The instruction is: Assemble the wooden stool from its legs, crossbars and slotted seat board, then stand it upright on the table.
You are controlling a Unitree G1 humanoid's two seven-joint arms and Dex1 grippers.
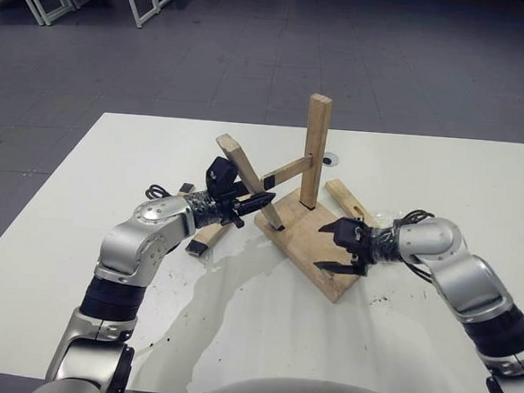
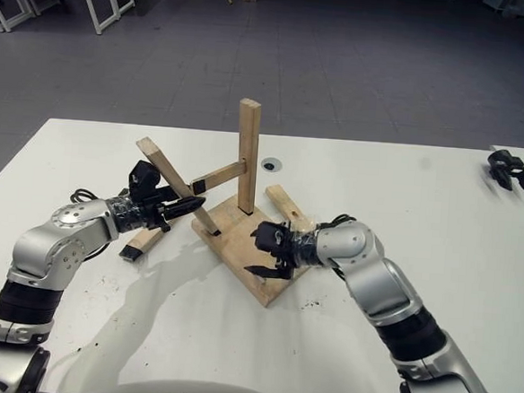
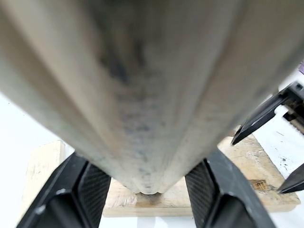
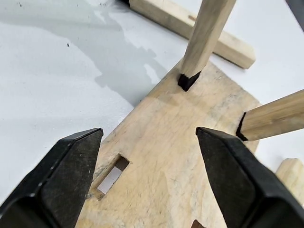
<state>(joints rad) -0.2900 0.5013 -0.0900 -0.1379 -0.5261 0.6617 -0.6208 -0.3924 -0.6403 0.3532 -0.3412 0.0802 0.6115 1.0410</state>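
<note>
The seat board lies flat near the middle of the white counter. One leg stands upright in it. A second leg leans away toward the robot's left, its dark foot set into the board's left part. A short crossbar runs between the two legs, well above the board.

The left claw pinches the leaning leg partway up, a finger pad pressed to each side of it.

The right claw is spread wide at the board's near right end. Both fingers hover above the wood and grip nothing. Its tips do not touch the board. An open slot in the board shows between them.

A loose wooden piece lies on the counter just behind the board's right side. Another loose piece lies beside the board's left, under the left arm. A small black object sits far off at the counter's right edge.
</note>
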